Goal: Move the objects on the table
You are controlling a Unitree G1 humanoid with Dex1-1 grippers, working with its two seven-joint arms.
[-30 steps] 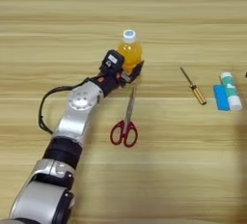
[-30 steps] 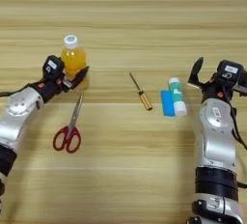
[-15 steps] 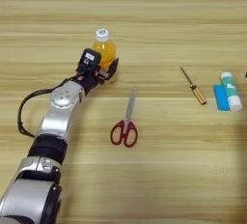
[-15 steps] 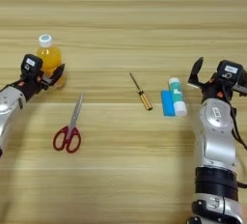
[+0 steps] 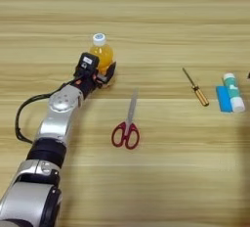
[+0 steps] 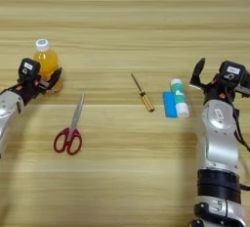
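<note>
Left eye view: left gripper [image 5: 104,73] closed around the base of the juice bottle [image 5: 101,54], which stands upright on the table [image 5: 146,15], far left of everything else. Bottle sits right between the fingers, cap up, so the long axis is vertical. Scissors [image 5: 127,123] lie just right and toward the robot, blades pointing away. Screwdriver [image 5: 196,87], blue block [image 5: 224,98] and glue stick [image 5: 233,92] are well to the right.

Right eye view: right gripper [image 6: 207,74] parked just right of the glue stick [image 6: 178,98], fingers look spread, holding nothing. It is the nearer arm for block [image 6: 169,104], glue stick and screwdriver [image 6: 142,93]; the left arm is nearer the scissors [image 6: 71,128].
</note>
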